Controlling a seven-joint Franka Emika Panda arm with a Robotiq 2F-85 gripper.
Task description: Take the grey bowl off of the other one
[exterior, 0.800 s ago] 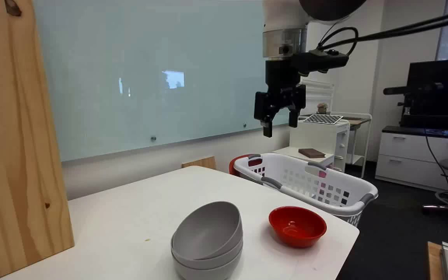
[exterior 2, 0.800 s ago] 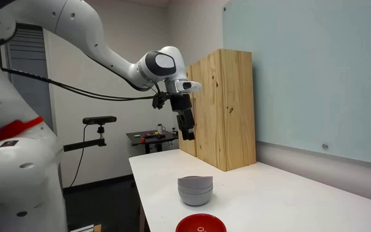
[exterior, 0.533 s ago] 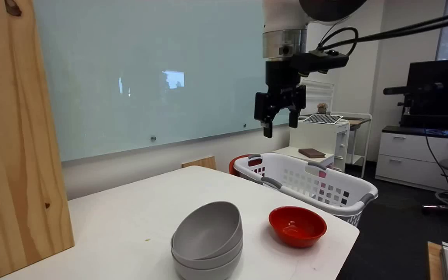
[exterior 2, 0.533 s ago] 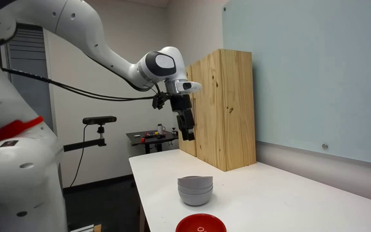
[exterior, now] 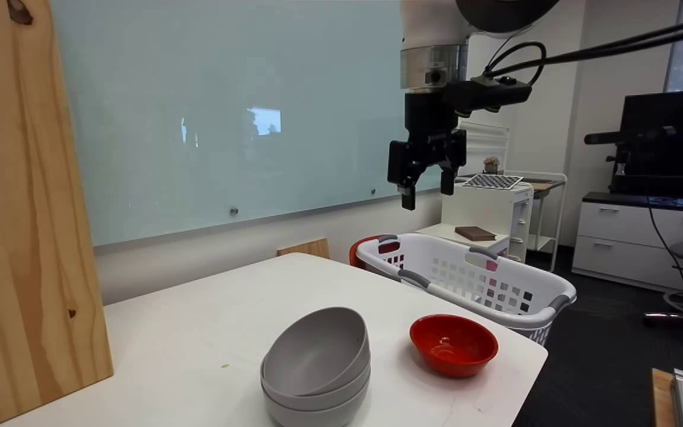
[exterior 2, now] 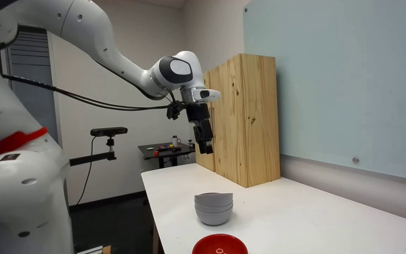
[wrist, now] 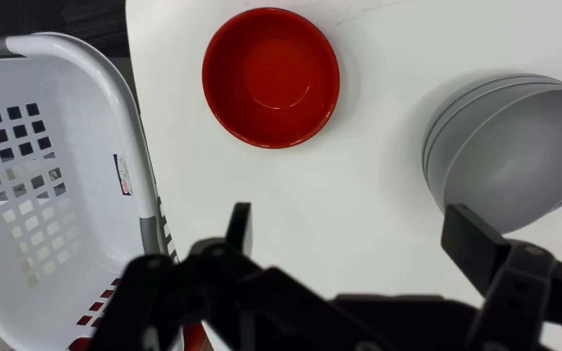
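The grey bowl (exterior: 321,356) lies tilted on top of a stack of plain grey bowls on the white table. The stack also shows in an exterior view (exterior 2: 213,200) and at the right of the wrist view (wrist: 520,156). The other one (exterior: 325,401) is directly beneath it, with a further grey bowl (exterior 2: 213,218) at the bottom of the stack. My gripper (exterior: 427,197) is open and empty, high above the table and apart from the bowls. It also shows in an exterior view (exterior 2: 205,148). In the wrist view (wrist: 349,212), its right fingertip overlaps the tilted bowl's edge only in the picture.
A glossy red bowl (exterior: 454,347) stands near the stack; the wrist view shows it at the top (wrist: 271,78). A white laundry basket (wrist: 120,112) stands beyond the table edge. A wooden cabinet (exterior 2: 245,120) and a glass board (exterior: 229,118) border the table (exterior: 199,332).
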